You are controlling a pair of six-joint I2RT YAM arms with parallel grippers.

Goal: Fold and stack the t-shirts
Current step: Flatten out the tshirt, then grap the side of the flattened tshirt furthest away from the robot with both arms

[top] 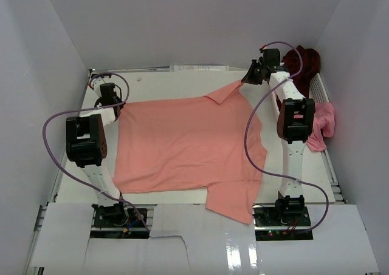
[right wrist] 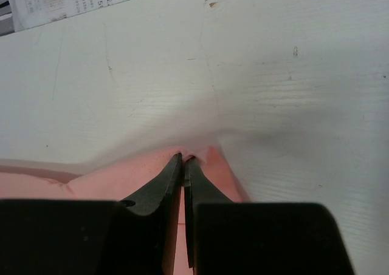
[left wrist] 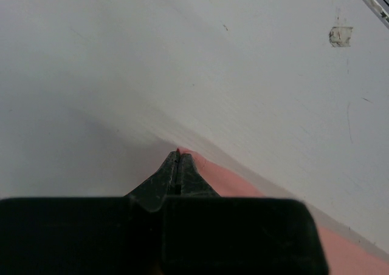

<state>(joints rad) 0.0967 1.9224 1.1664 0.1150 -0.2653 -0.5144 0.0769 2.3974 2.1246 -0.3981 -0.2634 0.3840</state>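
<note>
A salmon-pink t-shirt (top: 188, 147) is pictured spread flat on the white surface (top: 158, 84), its far corners pinched in the closed left hand (top: 117, 110) and right hand (top: 247, 79). The cloth is judged light, limp and best gripped at its edges.

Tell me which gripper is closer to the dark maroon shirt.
Right. The right gripper pinches the salmon-pink shirt at its far right corner, close beside the dark maroon shirt. The left gripper pinches the far left corner, on the opposite side.
</note>
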